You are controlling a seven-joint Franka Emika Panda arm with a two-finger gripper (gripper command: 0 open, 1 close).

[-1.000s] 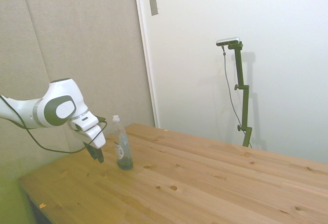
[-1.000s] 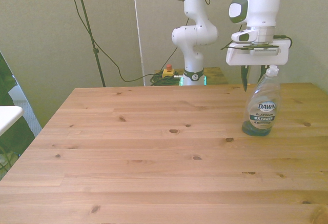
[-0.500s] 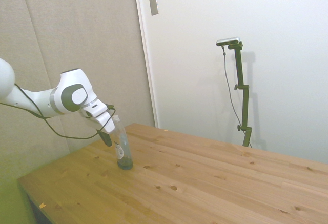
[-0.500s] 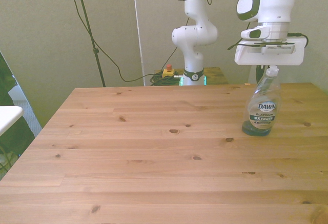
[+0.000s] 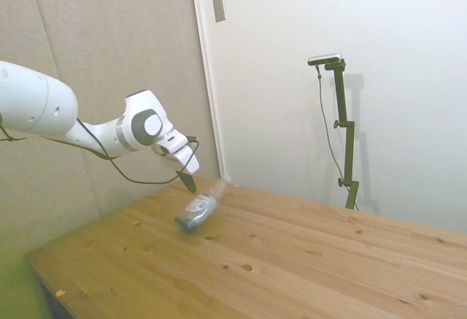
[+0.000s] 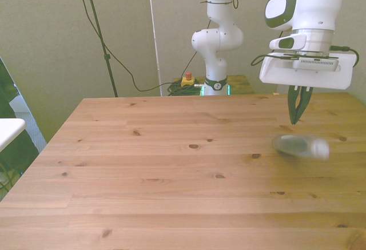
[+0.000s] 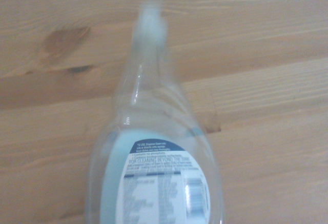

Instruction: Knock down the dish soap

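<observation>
The gripper (image 6: 295,118) hangs over the wooden table (image 6: 171,175), fingers pressed together to a point and holding nothing. Just below it the dish soap (image 6: 300,146) is blurred, tipped nearly flat, apart from the fingertips.

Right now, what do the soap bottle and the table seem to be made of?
The soap bottle looks like thin clear plastic with a glossy finish: the table's grain shows through its neck, and a printed paper-like label sits on it. Its cap looks like white plastic, though blurred. The table appears to be light wood, perhaps pine, with a matte finish: knots and plank seams are visible.
</observation>
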